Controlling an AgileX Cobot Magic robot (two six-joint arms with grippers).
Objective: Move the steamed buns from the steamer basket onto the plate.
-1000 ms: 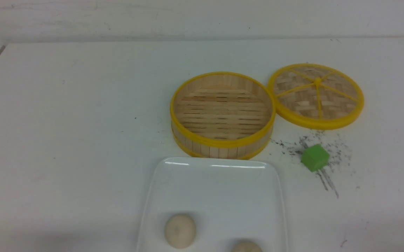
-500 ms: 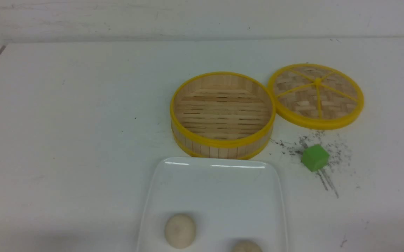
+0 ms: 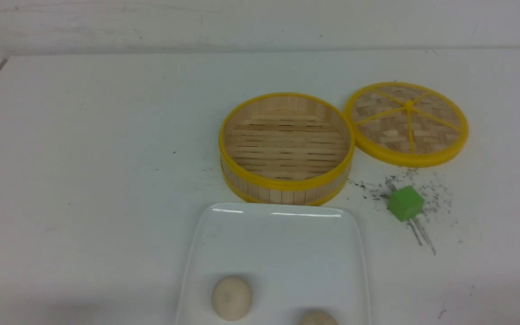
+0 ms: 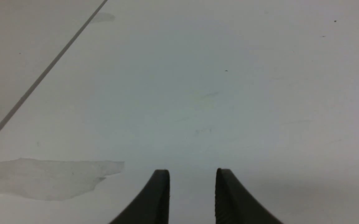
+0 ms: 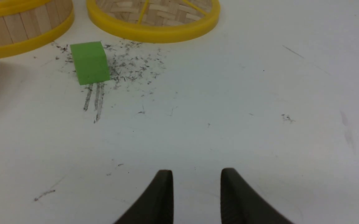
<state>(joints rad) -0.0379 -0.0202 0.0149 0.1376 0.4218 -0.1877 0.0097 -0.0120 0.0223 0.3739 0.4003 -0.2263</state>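
Note:
Two cream-white steamed buns lie on the white plate (image 3: pixel 282 234) at the near edge of the front view: one (image 3: pixel 232 298) on its left part, the other (image 3: pixel 317 318) cut off by the frame's bottom edge. Behind the plate stands the steamer basket (image 3: pixel 287 180) with nothing on its slatted floor; its wall (image 5: pixel 17 28) also shows in the right wrist view. Neither arm appears in the front view. My left gripper (image 4: pixel 192 171) stands open over bare table, nothing between its fingers. My right gripper (image 5: pixel 196 171) is open too, over bare table well short of the basket.
The woven yellow-rimmed lid (image 3: pixel 407 123) lies flat to the right of the basket. A green cube (image 3: pixel 405 203) sits on a patch of dark scuff marks in front of the lid. A dark seam (image 4: pixel 42 77) crosses the table near the left gripper.

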